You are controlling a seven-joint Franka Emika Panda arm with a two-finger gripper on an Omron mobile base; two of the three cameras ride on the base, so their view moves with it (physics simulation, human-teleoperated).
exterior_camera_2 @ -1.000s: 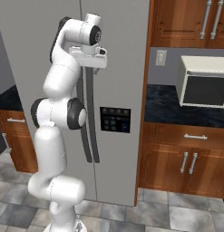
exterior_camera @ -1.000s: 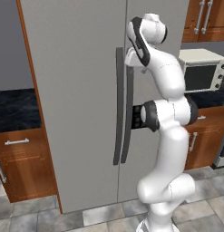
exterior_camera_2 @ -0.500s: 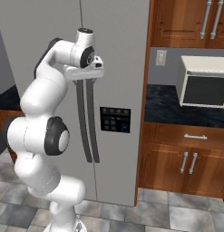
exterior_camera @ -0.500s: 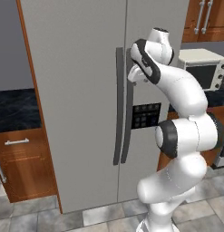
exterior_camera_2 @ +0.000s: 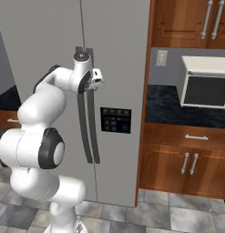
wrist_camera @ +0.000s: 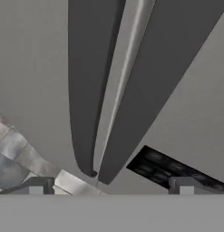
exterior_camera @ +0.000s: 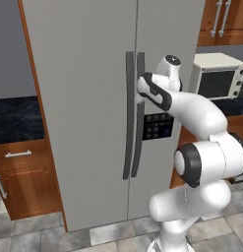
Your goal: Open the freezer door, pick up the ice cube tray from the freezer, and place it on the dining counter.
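Your arm rises from the base, folds at the elbow and reaches forward at chest height, wrist tilted downward, with the pincer [wrist_camera: 111, 186] spread wide, holding nothing.

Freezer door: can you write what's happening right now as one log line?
phase: reaching | freezer door: shut | gripper: open, at the handles, nothing held | tray: not yet picked
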